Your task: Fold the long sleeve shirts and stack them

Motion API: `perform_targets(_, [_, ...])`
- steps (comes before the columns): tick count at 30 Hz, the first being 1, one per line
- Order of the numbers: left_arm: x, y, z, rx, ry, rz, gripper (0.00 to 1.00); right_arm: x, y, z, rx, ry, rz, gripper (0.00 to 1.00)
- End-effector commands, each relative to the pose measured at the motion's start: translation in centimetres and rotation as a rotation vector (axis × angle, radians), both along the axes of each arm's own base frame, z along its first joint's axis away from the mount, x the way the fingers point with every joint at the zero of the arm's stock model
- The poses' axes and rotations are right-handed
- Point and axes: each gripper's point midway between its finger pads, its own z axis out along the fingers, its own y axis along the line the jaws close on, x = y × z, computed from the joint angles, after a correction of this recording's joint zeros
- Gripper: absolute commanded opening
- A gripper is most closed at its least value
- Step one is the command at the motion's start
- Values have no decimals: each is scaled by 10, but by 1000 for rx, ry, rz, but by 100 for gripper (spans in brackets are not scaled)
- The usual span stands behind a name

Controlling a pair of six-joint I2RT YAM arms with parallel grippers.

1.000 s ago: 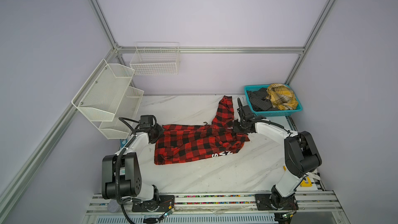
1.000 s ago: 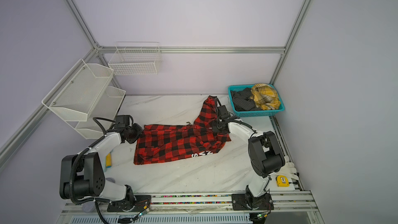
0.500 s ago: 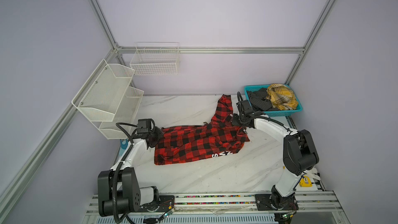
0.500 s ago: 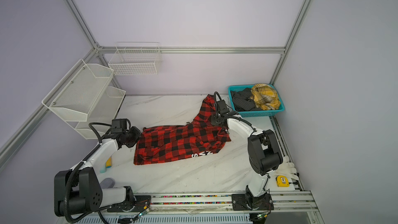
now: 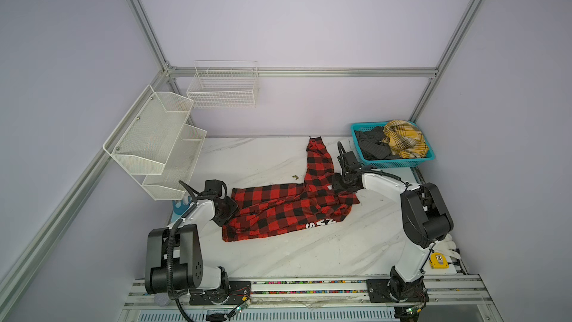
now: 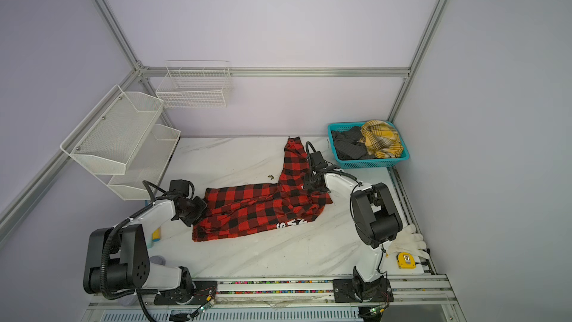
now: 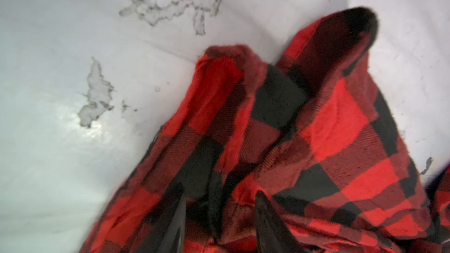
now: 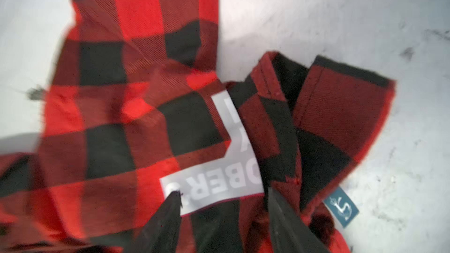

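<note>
The red-and-black check shirt (image 5: 288, 209) lies spread and rumpled on the white marble table (image 5: 309, 252), one sleeve running toward the back, white letters near its front hem. My left gripper (image 5: 228, 212) sits at the shirt's left edge; in the left wrist view its fingers (image 7: 263, 205) stand apart, open over bunched cloth (image 7: 316, 127). My right gripper (image 5: 338, 185) is at the shirt's right end by the collar, open above a white lettered patch (image 8: 219, 181). A mustard plaid shirt (image 5: 402, 139) and a dark grey one (image 5: 371, 147) lie in the teal basket (image 5: 399, 164).
White mesh shelves (image 5: 154, 137) overhang the table's left side, with a wire basket (image 5: 223, 88) on the back wall. A yellow tape measure (image 5: 439, 260) and white gloves (image 5: 450, 244) lie at the right edge. A small dark scrap (image 5: 295, 176) sits behind the shirt.
Both grippers were shut on the shirt's ends and now stand open. The shirt lies about where it was.
</note>
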Motion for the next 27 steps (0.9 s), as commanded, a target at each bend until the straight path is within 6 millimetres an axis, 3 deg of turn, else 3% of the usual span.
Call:
perform_targets(1, [18, 13, 63, 70, -108, 20, 56, 13, 4, 73, 35, -127, -5, 68])
perform_targets(4, [27, 14, 93, 98, -148, 0, 60, 35, 5, 87, -4, -167, -5, 75])
perform_targets(6, [36, 13, 97, 102, -156, -16, 57, 53, 11, 83, -22, -167, -1, 76])
perform_targets(8, [47, 11, 87, 96, -131, -40, 51, 76, 18, 76, -38, -177, 3, 77])
perform_targets(13, [63, 5, 34, 66, -2, -97, 27, 130, 38, 61, -44, -207, 25, 73])
perform_targets(16, [67, 3, 16, 71, 30, -119, 21, 154, 44, 44, -68, -206, 26, 70])
perform_targets(27, [53, -11, -16, 113, 126, -210, 5, 197, 41, -32, -224, -176, 63, 71])
